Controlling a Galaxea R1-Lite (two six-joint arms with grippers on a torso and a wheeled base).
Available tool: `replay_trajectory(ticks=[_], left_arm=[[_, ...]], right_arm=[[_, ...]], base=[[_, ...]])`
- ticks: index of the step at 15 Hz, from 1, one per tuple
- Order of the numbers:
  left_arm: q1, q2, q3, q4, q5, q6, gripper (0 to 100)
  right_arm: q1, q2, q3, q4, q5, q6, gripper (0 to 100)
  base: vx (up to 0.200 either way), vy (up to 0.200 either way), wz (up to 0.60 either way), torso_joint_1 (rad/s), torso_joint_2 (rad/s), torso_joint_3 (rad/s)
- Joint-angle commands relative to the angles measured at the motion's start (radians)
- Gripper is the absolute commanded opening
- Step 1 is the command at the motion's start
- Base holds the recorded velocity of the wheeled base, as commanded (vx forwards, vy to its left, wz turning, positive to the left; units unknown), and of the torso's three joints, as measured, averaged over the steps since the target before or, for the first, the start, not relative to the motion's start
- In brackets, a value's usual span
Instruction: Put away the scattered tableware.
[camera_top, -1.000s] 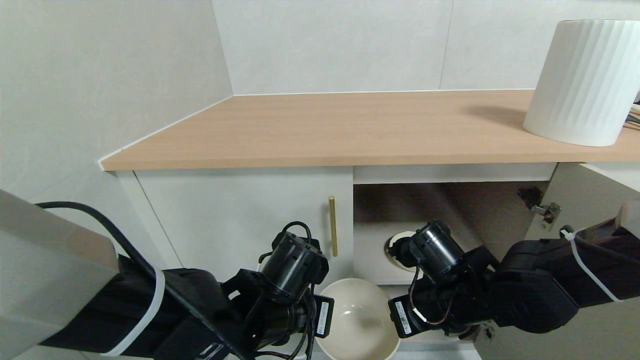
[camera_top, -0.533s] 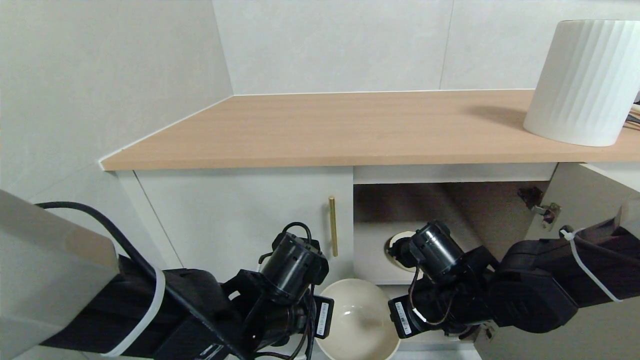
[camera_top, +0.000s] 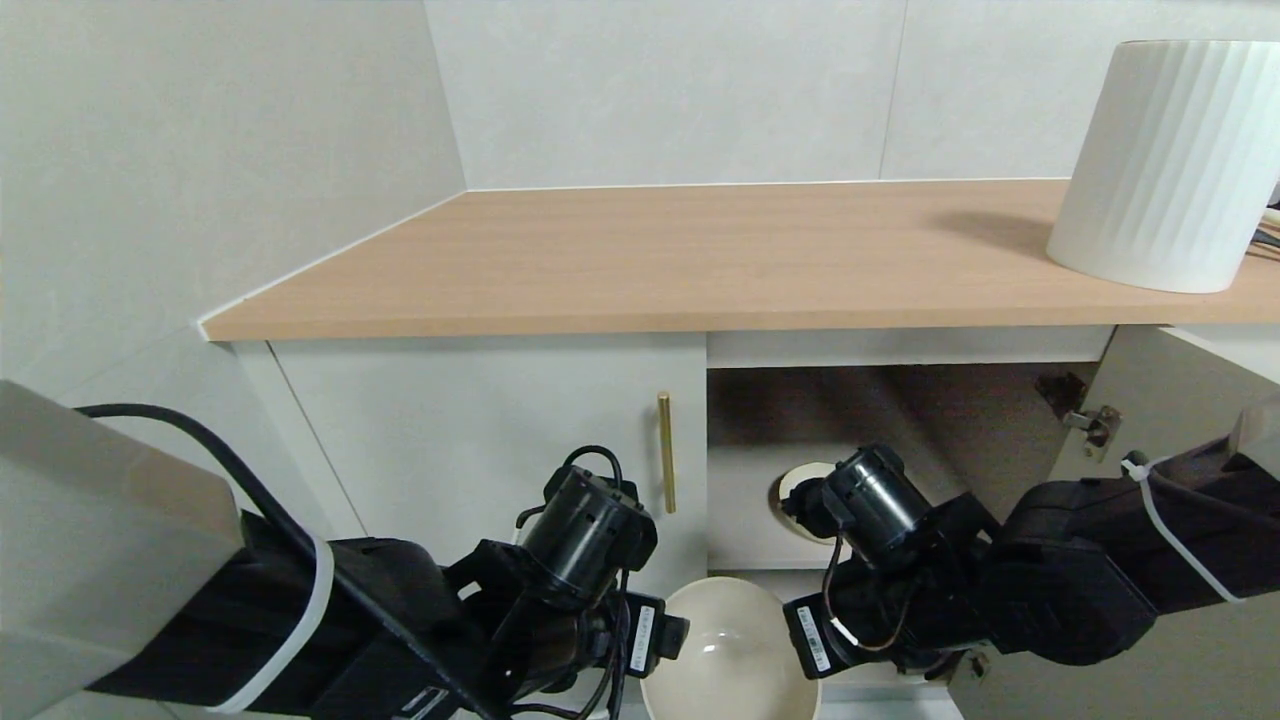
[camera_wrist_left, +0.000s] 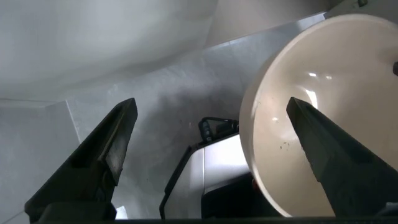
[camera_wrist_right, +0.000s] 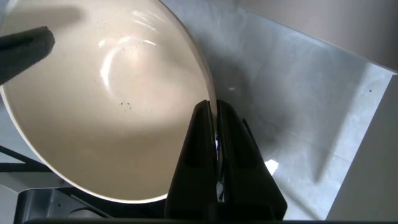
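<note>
1. Pale walls (camera_top: 650, 90) are meeting in a corner behind a wooden counter (camera_top: 700, 250), which is running across the far side above a white cabinet (camera_top: 900, 347).
2. At the counter's far right end, a white ribbed container (camera_top: 1165, 165) is standing upright.
3. Below, the cabinet's left door (camera_top: 480, 440) is sitting shut, with its brass handle (camera_top: 665, 452) upright. The right door (camera_top: 1170, 400) is hanging open beside a dark compartment.
4. A cream bowl (camera_top: 730, 655) is hanging in the air on the near side, low in front of the cabinet and between the two arms, with its hollow facing upward.
5. The right tool (camera_wrist_right: 213, 118) is pinching the bowl's right rim, its fingers closed on the thin wall.
6. The left tool (camera_wrist_left: 211, 106) is holding its fingers (camera_wrist_left: 102, 155) spread wide and gripping nothing. One finger is showing across the bowl's left side, though I cannot tell whether it is touching.
7. Inside the compartment, a pale round rim (camera_top: 800, 480) is peeking out from behind the right wrist, too hidden to identify.
</note>
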Motion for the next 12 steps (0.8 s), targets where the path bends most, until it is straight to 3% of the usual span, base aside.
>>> replay_trajectory(ticks=[1,5,6,12], left_arm=[[0.0,0.001,0.0,-0.001,-0.001,-0.003,100],[0.0,0.003,-0.001,-0.001,-0.001,-0.003,100],[0.0,0.003,-0.003,-0.001,-0.001,-0.001,100],[0.0,0.003,-0.003,-0.003,-0.001,-0.001,100]], right_arm=[[-0.001,0.009,0.008,0.001,0.0,-0.001,0],[-0.059,0.07,0.011,0.003,-0.078,-0.007,0],[-0.115,0.089,0.002,0.001,-0.098,-0.007,0],[-0.279,0.096,-0.066,-0.006,-0.104,0.005,0]], base=[[0.0,0.0,0.0,0.0,0.0,0.0],[0.0,0.0,0.0,0.0,0.0,0.0],[0.0,0.0,0.0,0.0,0.0,0.0],[0.0,0.0,0.0,0.0,0.0,0.0]])
